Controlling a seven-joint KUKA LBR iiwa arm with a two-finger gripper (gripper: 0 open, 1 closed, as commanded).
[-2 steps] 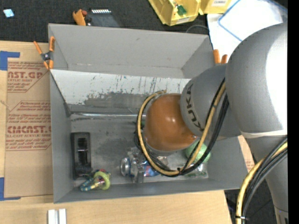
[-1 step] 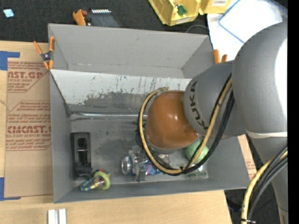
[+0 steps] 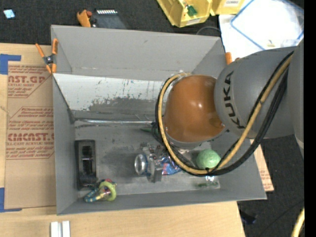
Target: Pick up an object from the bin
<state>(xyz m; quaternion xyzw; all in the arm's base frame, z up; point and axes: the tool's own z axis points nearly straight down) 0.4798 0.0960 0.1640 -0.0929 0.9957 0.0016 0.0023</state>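
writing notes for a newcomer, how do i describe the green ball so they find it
In the grey bin, look right, just below the arm's orange cover. The green ball lies there; unlike the jumbled heap to its left, it is smooth and round.

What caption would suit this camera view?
A KUKA arm reaches into a grey bin, beside a green ball.

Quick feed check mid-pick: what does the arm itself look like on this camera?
A thick, rounded grey arm with black KUKA lettering on its side. Its wrist carries a glossy orange-brown dome cover. Black and yellow cables loop around the cover and run back across the arm.
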